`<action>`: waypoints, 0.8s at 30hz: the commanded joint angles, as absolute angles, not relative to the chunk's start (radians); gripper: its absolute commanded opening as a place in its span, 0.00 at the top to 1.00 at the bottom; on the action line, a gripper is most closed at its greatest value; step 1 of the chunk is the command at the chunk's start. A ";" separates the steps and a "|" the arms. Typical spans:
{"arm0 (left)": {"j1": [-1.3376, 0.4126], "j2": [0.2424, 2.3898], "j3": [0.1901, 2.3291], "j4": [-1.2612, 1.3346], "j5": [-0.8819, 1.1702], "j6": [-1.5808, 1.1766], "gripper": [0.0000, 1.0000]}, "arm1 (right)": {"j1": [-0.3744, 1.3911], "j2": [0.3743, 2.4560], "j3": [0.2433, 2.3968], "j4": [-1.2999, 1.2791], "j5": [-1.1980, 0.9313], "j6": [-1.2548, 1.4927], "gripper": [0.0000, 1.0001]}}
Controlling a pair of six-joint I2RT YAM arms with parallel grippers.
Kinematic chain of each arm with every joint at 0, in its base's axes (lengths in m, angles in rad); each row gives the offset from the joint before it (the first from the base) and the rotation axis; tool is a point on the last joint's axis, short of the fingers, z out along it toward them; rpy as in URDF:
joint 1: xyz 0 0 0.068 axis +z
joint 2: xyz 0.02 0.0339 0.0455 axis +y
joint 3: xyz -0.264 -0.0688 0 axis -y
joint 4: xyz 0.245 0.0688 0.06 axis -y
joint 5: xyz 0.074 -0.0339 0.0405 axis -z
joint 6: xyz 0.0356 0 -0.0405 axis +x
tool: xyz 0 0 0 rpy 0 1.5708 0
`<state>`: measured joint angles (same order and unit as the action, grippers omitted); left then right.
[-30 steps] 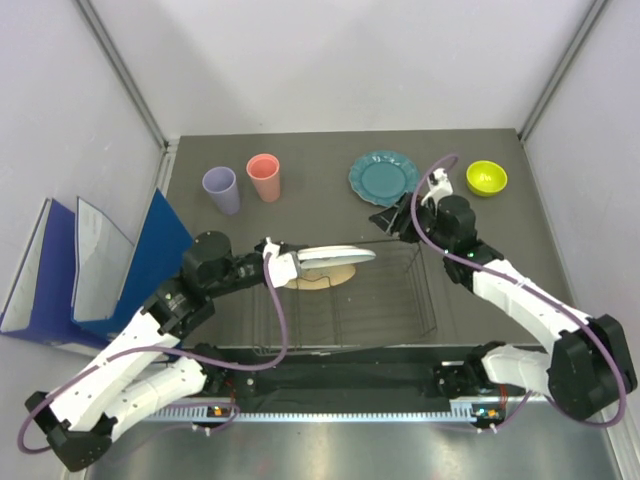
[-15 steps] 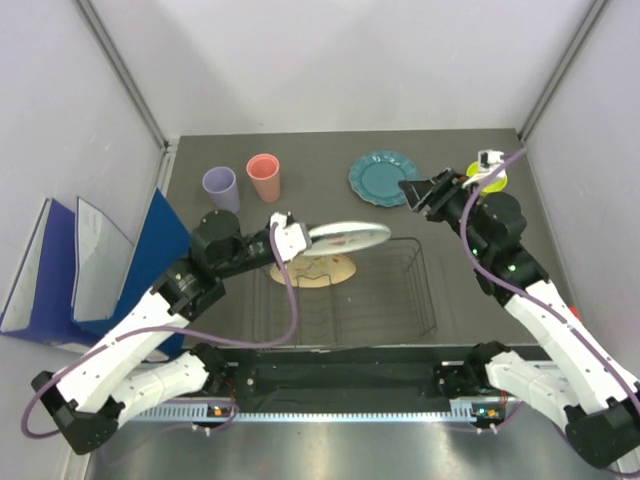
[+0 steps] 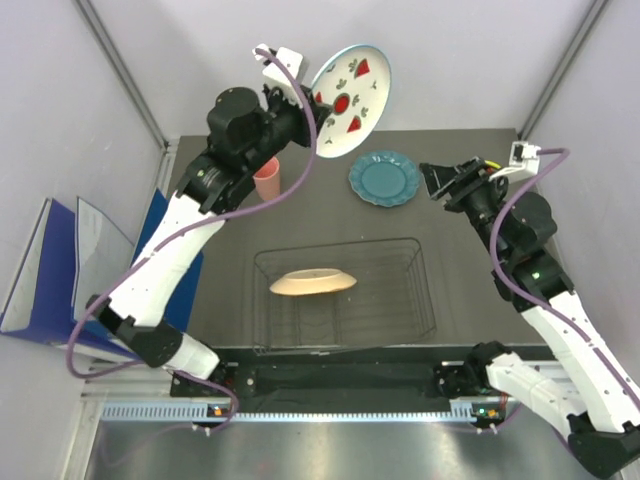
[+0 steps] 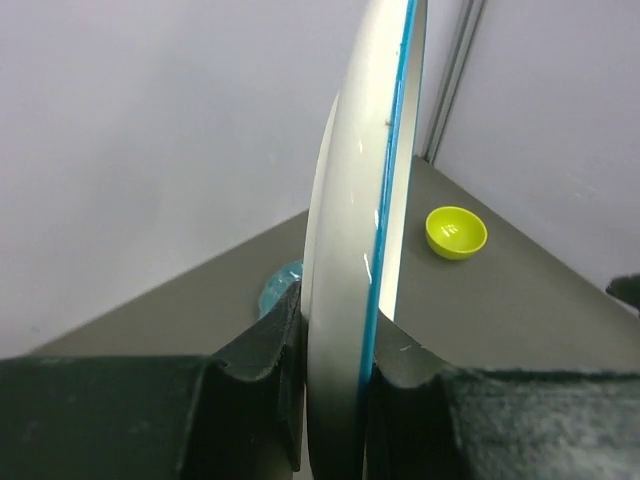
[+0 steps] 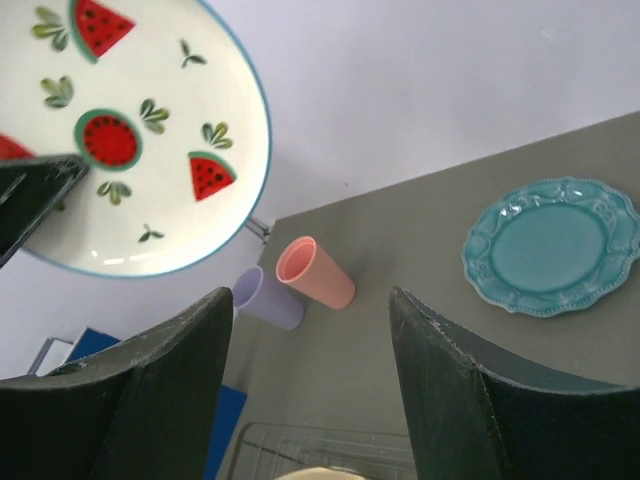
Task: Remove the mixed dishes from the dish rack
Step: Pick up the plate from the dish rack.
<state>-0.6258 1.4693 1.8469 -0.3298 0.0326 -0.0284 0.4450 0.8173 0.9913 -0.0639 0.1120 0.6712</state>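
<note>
My left gripper (image 3: pixel 316 108) is clamped on the rim of the white plate with red marks (image 3: pixel 352 88), which juts edge-on beyond my fingers, high over the table's (image 3: pixel 320 215) far side, while my right gripper (image 3: pixel 433 182) hangs empty, jaws apart.

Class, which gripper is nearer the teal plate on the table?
Right. The right gripper hovers open close to the teal plate, on its right side; the left gripper is raised well away, clamping the white watermelon plate.

Left pincer (image 4: pixel 338 345) high, clamped; right pincer (image 5: pixel 310 300) lower, seemingly open.
</note>
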 commanded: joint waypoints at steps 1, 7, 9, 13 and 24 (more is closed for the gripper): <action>-0.559 1.531 1.933 -0.302 0.133 -0.259 1.00 | 0.451 0.827 1.035 -0.097 0.135 0.647 0.36; -0.494 1.529 1.823 -0.221 0.175 -0.339 1.00 | 0.451 0.830 1.026 -0.110 0.153 0.629 0.36; -0.451 1.531 1.798 -0.209 0.196 -0.405 1.00 | 0.451 0.844 1.025 -0.110 0.149 0.620 0.36; -0.381 1.560 1.796 -0.183 0.300 -0.497 1.00 | 0.448 0.883 1.023 -0.109 0.137 0.617 0.35; -0.330 1.588 1.755 -0.065 0.506 -0.686 1.00 | 0.376 1.063 0.976 0.127 -0.138 0.706 0.17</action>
